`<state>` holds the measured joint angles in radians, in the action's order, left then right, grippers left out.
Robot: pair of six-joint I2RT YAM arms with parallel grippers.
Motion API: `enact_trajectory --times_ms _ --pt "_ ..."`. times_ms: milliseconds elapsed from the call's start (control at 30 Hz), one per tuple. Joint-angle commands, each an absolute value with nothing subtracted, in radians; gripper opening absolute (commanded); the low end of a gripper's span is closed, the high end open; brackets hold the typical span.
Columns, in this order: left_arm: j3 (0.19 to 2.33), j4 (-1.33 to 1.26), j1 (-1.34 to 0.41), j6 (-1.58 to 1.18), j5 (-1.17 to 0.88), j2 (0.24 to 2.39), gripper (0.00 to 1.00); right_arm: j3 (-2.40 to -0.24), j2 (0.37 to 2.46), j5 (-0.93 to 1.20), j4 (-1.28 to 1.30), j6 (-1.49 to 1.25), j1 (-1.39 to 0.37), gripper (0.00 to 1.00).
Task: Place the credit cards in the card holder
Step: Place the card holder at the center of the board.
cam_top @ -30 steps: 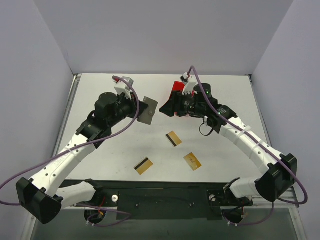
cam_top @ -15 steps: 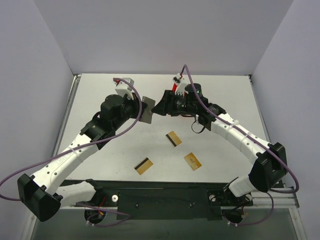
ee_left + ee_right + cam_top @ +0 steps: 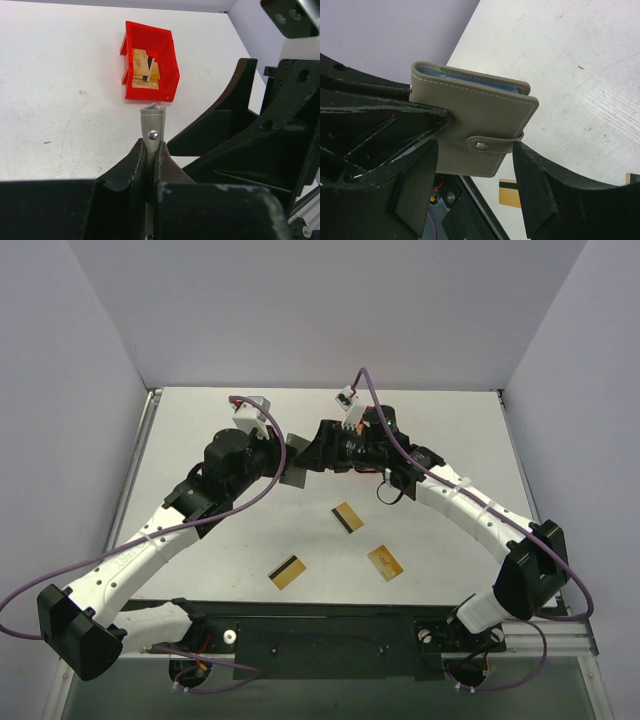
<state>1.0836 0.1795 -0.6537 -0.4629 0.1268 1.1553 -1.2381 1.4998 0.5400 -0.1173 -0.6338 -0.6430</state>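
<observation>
top external: my right hand [image 3: 312, 455] has swung left, away from the far centre of the bench [image 3: 450, 420], and now meets my left hand [image 3: 283, 462] in mid-air. the left hand has turned the card holder [image 3: 293, 465] toward it. the holder sits raised off the bench, between the two hands. three credit cards [image 3: 347, 517] lie loose on the bench, nearer the arm bases and well apart from both hands. judgement: this is a two-handed opening step, and no card from the bench is loaded yet.

left wrist: my left hand is clenched on the card holder [image 3: 153, 125], which shows edge-on between the fingers, its snap stud facing the camera. the right hand's black frame stands just beside it on the right. farther back stands the red bin [image 3: 165, 60], with more cards in it.

right wrist: my right hand is released, jaws spread to either side of the holder's lower half. the closing tab [image 3: 495, 144] is fastened and lies between the fingers. i cannot tell whether either finger touches the holder. judgement: the tab must be undone before any card can enter.
</observation>
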Motion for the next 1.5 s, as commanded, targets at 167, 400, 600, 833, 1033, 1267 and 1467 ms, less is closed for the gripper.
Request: enact_trajectory --times_ms 167,400,600,833,1033,1267,1467 --pt "1.072 0.071 -0.66 -0.517 0.028 1.147 0.0 -1.29 1.56 0.561 -0.16 -0.655 -0.646 0.54" --pt "1.066 0.061 -0.658 -0.525 0.031 1.134 0.0 -1.302 1.578 0.52 -0.098 -0.637 -0.646 0.36" --pt "1.065 0.064 -0.655 -0.515 0.069 1.117 0.0 -1.328 1.595 0.486 -0.016 -0.603 -0.647 0.24" --pt "1.071 0.094 -0.655 -0.476 0.132 1.101 0.0 -1.382 1.597 0.338 0.193 -0.503 -0.649 0.18" --pt "1.074 0.112 -0.653 -0.453 0.167 1.098 0.0 -1.434 1.602 0.164 0.377 -0.419 -0.646 0.2" --pt "1.063 0.121 -0.652 -0.456 0.19 1.098 0.0 -1.356 1.476 0.215 0.247 -0.413 -0.64 0.36" --pt "1.066 0.137 -0.653 -0.453 0.204 1.101 0.0 -1.221 1.365 0.383 -0.021 -0.468 -0.635 0.56"
